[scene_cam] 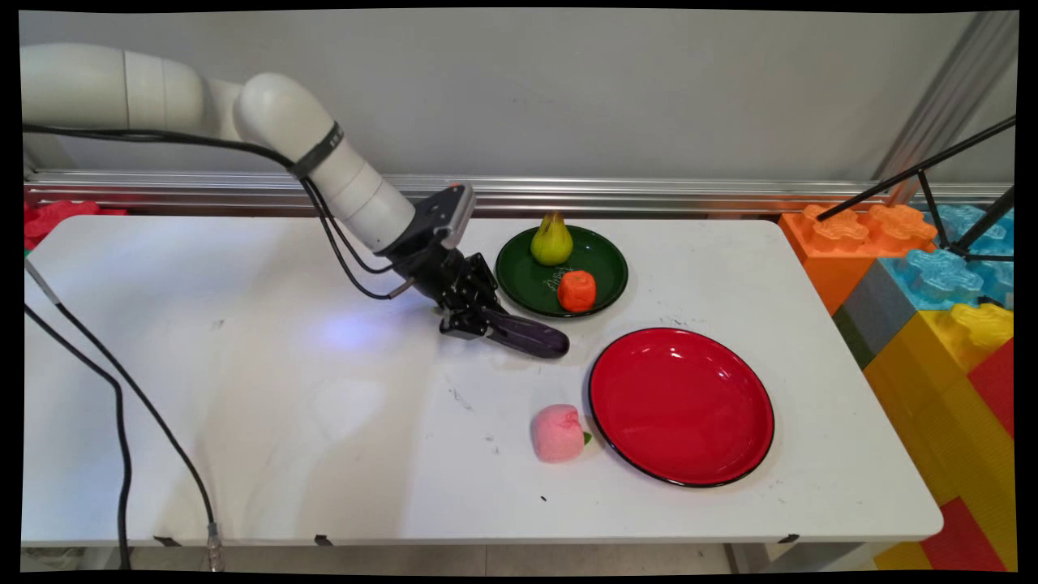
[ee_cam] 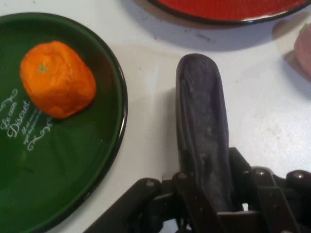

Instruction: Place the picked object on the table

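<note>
- I see the pink peach toy nearest the camera, low in the frame's centre on the white table, just beside the red plate's left rim
- The red plate lies bare, lower right of centre
- Mid-frame, my pincer is clenched on the dark purple eggplant toy, gripping one end; the rest points right, low over the table, and I cannot tell if it touches
- In the hand view the eggplant runs straight up from between the fingers, its free tip near the red plate's edge
- I judge it light, slightly soft and smooth; an end grip may let it swing, so mid-body looks safer
- Farther back, the green plate carries the orange toy and the pear toy, just right of the pincer
</note>
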`<state>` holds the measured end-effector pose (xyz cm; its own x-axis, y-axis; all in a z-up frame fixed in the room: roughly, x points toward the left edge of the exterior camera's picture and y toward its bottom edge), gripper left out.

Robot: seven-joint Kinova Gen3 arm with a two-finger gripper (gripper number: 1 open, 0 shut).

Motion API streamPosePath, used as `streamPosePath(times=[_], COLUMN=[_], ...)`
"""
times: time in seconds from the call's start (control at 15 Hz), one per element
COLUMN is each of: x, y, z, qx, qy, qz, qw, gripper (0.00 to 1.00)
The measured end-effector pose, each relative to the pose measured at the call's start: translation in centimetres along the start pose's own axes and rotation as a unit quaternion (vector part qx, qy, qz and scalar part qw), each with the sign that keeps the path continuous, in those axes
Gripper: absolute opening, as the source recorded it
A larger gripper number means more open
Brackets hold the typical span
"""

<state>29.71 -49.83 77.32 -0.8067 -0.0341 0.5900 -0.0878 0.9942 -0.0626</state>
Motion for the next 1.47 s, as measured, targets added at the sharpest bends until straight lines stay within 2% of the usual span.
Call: streamPosePath(times=[1.0,1.07,1.47], x=[-2.0,-2.0,-2.0], y=[0.9,0.9,1.0], z=[2.1,2.1,2.0], qx=[0.005,0.006,0.011], qy=[0.003,0.003,0.007], qz=[0.008,0.009,0.012], qw=[1.0,0.9999,0.9998], gripper=[0.0,1.0,1.0])
